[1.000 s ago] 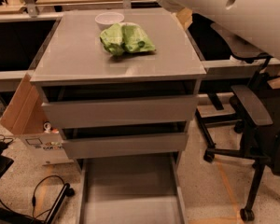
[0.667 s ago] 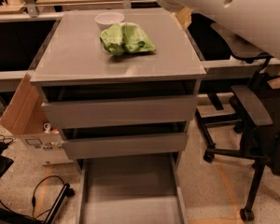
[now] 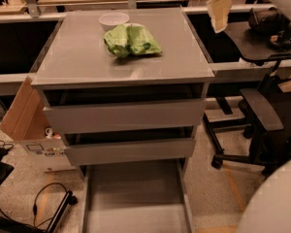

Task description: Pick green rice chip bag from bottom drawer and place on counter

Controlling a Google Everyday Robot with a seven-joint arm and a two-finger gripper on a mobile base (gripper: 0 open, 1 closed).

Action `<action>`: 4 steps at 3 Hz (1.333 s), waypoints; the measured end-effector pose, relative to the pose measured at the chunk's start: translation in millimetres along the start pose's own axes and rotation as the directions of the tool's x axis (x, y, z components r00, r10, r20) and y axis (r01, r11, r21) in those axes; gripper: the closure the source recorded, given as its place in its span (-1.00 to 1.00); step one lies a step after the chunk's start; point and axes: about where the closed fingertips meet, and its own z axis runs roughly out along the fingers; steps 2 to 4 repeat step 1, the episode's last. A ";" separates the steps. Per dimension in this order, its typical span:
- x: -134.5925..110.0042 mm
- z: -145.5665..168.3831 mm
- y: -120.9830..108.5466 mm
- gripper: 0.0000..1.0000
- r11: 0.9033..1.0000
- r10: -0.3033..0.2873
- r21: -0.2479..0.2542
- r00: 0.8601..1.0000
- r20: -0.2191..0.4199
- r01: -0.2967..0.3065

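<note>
The green rice chip bag (image 3: 131,40) lies crinkled on the counter (image 3: 87,62), toward the back middle, just in front of a white bowl (image 3: 113,20). The bottom drawer (image 3: 136,198) is pulled out at the foot of the cabinet, and its grey floor shows nothing on it. My gripper (image 3: 219,8) hangs at the top right, out to the right of the counter's back right corner. It is apart from the bag and holds nothing that I can see.
Two upper grey drawers (image 3: 123,115) are slightly open. A black desk and office chair (image 3: 262,115) stand to the right. A cardboard box (image 3: 24,110) and cables lie on the floor at the left. Part of my white arm (image 3: 276,203) fills the bottom right corner.
The white arm that covered the top right has drawn back, so only the gripper end and part of the arm show there. An arm part now shows at the bottom right. The bag has not moved.
</note>
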 end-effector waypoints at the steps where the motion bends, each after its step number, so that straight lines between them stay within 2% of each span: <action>1: 40.9 -11.3 20.0 -1.00 0.987 0.135 -0.083 0.989 -0.053 -0.139; 4: 40.9 -11.3 20.0 -1.00 0.987 0.135 -0.083 0.989 -0.053 -0.139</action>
